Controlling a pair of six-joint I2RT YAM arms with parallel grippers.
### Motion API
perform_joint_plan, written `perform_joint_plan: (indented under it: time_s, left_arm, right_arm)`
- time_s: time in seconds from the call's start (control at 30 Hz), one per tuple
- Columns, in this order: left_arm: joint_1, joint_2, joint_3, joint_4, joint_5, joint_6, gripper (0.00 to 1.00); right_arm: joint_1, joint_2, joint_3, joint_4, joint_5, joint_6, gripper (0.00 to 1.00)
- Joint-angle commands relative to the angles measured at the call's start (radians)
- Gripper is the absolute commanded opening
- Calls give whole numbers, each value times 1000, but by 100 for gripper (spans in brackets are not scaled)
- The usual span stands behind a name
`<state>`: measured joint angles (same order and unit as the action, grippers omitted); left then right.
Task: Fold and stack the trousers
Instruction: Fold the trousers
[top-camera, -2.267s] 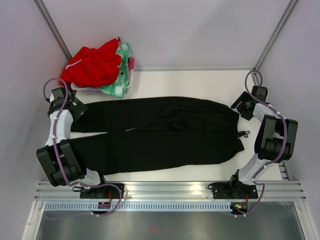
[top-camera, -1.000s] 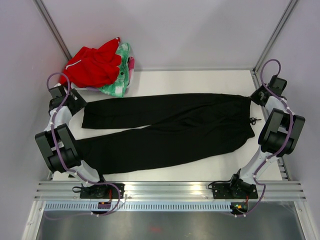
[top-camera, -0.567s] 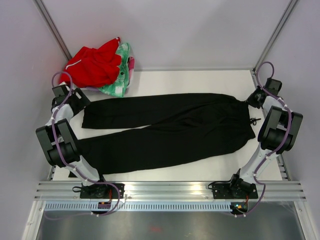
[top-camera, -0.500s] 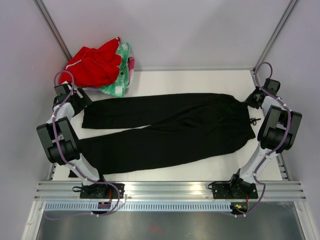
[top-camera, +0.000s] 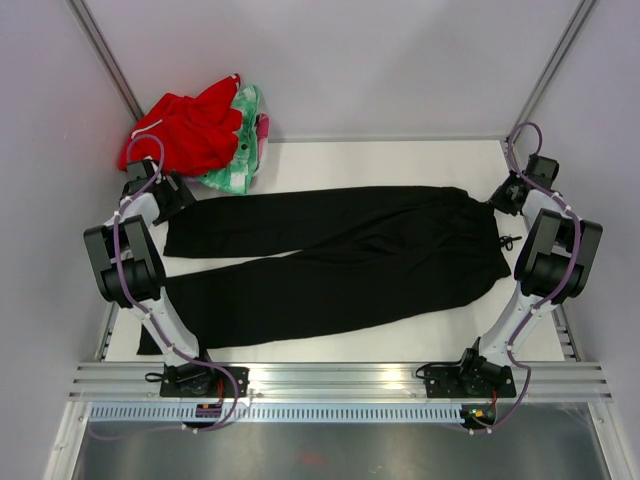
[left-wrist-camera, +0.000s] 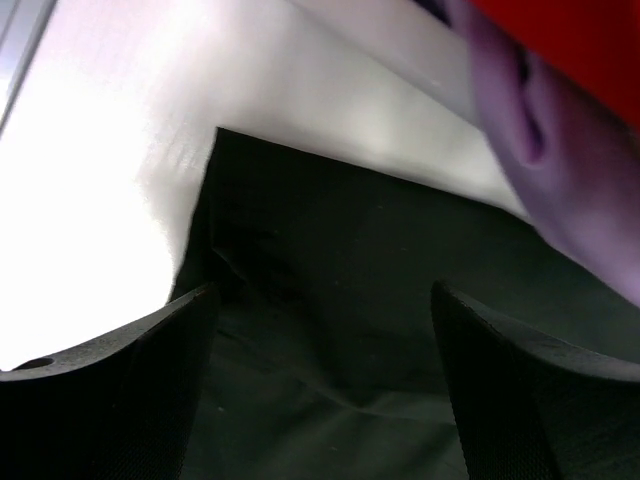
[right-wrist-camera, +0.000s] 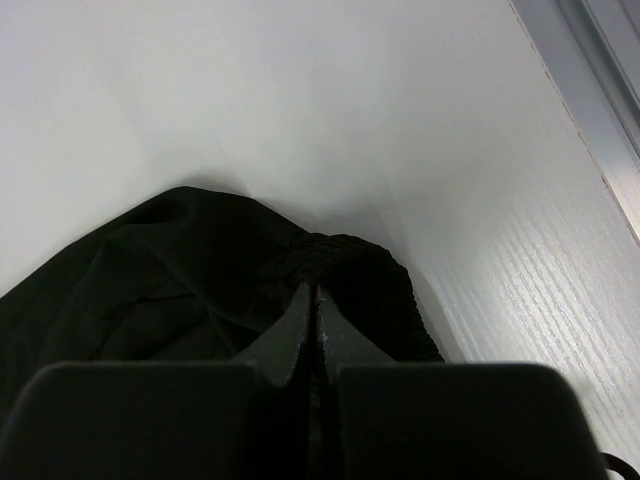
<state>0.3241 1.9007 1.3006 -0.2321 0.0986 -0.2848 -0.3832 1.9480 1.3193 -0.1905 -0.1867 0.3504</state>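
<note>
The black trousers (top-camera: 340, 255) lie spread flat on the white table, waist to the right and the two legs running left. My right gripper (top-camera: 497, 200) is at the far corner of the waist. In the right wrist view it (right-wrist-camera: 313, 292) is shut on a bunched bit of the trousers' waistband (right-wrist-camera: 365, 268). My left gripper (top-camera: 172, 198) hovers at the hem of the far leg. In the left wrist view it (left-wrist-camera: 322, 292) stands open over the trousers' hem corner (left-wrist-camera: 300, 230), with nothing gripped between its fingers (left-wrist-camera: 150, 380).
A red garment (top-camera: 185, 130) lies on a green-and-pink cloth (top-camera: 240, 165) at the back left, just behind the left gripper. The red garment (left-wrist-camera: 580, 40) and a purple cloth (left-wrist-camera: 540, 150) show in the left wrist view. The drawstring (top-camera: 507, 240) trails off the waist near the right arm.
The trousers were dragged right and stretched out. Over the last second the left gripper swung in over the far leg's hem, and the right gripper eased slightly left with the waist corner.
</note>
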Motion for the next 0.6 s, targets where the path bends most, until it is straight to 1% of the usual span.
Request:
perform_joint_plan:
  time_s: [0.0,0.1,0.2,0.23,0.27,0.3,0.37,0.5,0.57]
  left_arm:
    - [1,40,61,16,-74,85,90]
    - [3,58,60,17,-94,148,90]
    - [10,89,104,1,-92,168,89]
    - [9,96,114,-1,-123,174,88]
    - [9,106,143,-22,-158,174,85]
    - [10,115,161,-42,-160,176,84]
    - [10,152,199,-91,-140,190,81]
    - [12,166,197,-116,-122,196,80]
    - [12,156,180,-115,-103,207,77]
  right_arm:
    - [3,-4,38,13,-19,-21,0]
    - [3,-21,32,17,-36,-21,0]
    - [9,-24,31,23,-40,-22,0]
    - [10,-24,31,23,-42,-22,0]
    - [12,-23,31,23,-43,-22,0]
    - [12,-20,31,25,-45,-22,0]
    - [14,-20,28,26,-45,-22,0]
    - [14,-17,14,43,-49,-10,0]
    - [15,-17,12,46,-50,-2,0]
